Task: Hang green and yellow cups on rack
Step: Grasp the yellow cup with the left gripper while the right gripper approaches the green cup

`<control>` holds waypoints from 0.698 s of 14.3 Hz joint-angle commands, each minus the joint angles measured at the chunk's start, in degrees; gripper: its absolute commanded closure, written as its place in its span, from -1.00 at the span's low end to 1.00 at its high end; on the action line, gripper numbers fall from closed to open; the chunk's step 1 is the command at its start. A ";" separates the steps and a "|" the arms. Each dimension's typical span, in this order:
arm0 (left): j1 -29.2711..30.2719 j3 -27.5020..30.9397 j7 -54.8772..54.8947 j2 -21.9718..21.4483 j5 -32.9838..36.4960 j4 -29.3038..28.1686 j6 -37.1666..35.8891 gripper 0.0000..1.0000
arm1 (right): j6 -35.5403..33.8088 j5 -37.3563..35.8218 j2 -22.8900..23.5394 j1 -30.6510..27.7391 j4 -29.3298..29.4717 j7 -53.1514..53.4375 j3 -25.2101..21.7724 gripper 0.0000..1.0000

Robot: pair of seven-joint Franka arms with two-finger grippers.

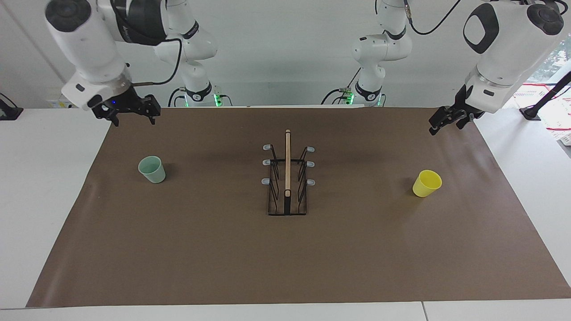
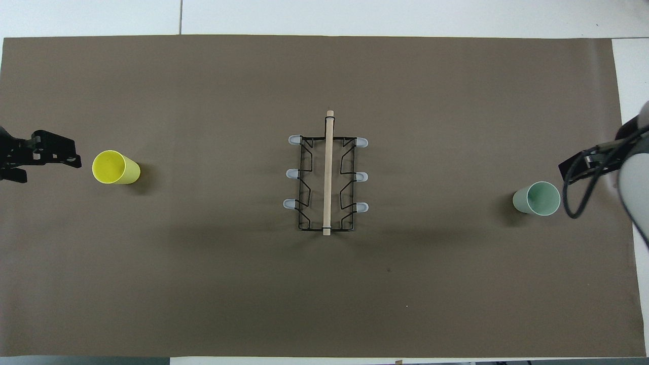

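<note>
A matt brown paper-like sheet (image 1: 178, 249) is laid over the smooth white worktop (image 1: 44, 178). The rack (image 1: 287, 187) is made of thin black wire with a pale wooden bar; beside it, smooth plastic is seen in the green cup (image 1: 152, 169) and yellow cup (image 1: 427, 183).

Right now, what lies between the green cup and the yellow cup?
Only the rack, midway between green cup and yellow cup; otherwise bare brown mat, clearest overhead.

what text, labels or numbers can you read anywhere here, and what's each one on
No text, label or number can be read in either view.
Green cup: plain, no print.
Yellow cup: plain, no print.
Rack: bare wire and wooden bar, no label.
Brown mat: unmarked.
Right arm's dark upper band: faint lettering, too small to read.
</note>
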 commanded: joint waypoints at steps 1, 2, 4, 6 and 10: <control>5.68 -0.08 -11.82 -0.16 -5.39 -5.09 2.69 -1.00 | 0.95 -2.52 3.05 2.15 0.69 -0.99 0.68 -1.00; 7.19 -0.16 -17.11 0.37 -7.51 -6.77 6.10 -1.00 | 3.22 -2.61 4.37 2.24 0.69 -0.99 0.68 -1.00; 8.42 -0.08 -23.29 2.73 -12.08 -8.19 10.87 -1.00 | 6.13 -2.96 6.57 3.12 0.78 -0.99 1.46 -1.00; 12.11 -0.08 -27.77 6.16 -18.91 -8.01 12.10 -1.00 | 6.23 -3.66 7.63 3.73 0.08 -1.86 3.74 -1.00; 15.44 -0.08 -34.56 14.33 -27.89 -7.84 18.25 -1.00 | 5.00 -10.75 4.74 6.01 -7.73 -17.30 4.98 -1.00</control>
